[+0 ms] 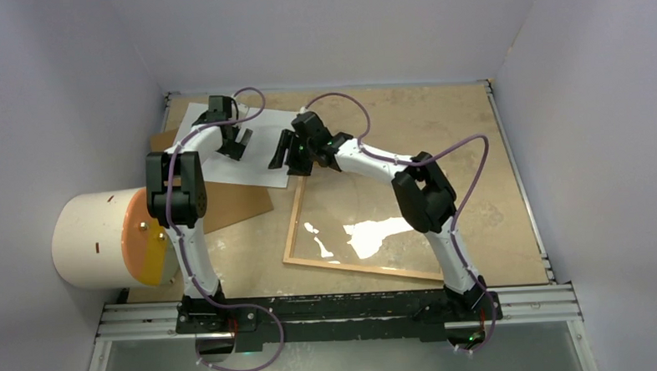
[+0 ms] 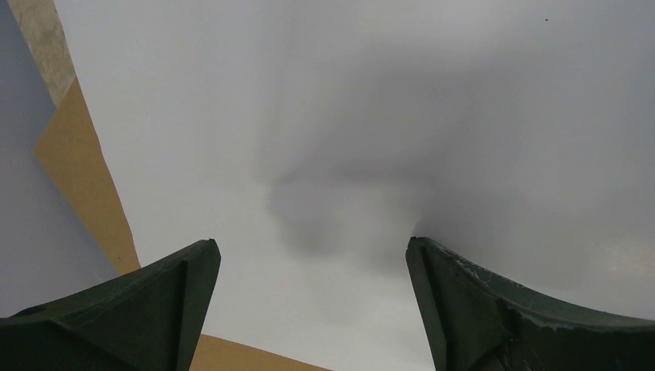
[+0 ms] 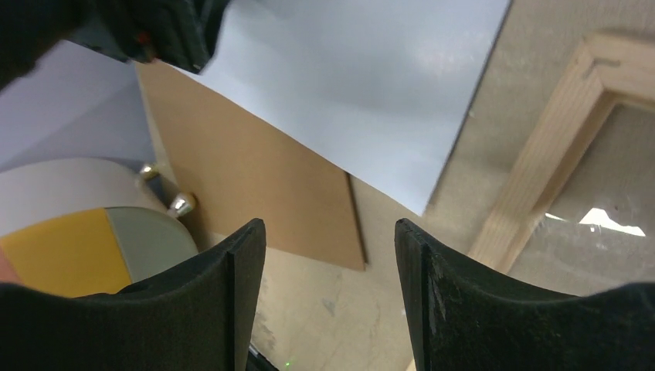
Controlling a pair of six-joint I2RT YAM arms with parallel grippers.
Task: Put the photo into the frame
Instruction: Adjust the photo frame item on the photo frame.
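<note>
Photo [image 1: 253, 168] lies white side up at the upper left of the top view, long axis left-right, with the frame [image 1: 293, 220] just to its lower right. Wide open and empty, the left gripper [image 1: 236, 148] hovers over it. The right gripper [image 1: 280, 160], part open and empty, is at its right edge.

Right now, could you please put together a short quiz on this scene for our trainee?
1. True or false: the photo lies inside the frame.
2. What lies partly under the photo? A the frame; B the brown board; C nothing.
3. Fill in: the left claw hangs over the photo with its jaws ____.
Key: 1 false, it lies beside the frame, white back up; 2 B; 3 open.
</note>
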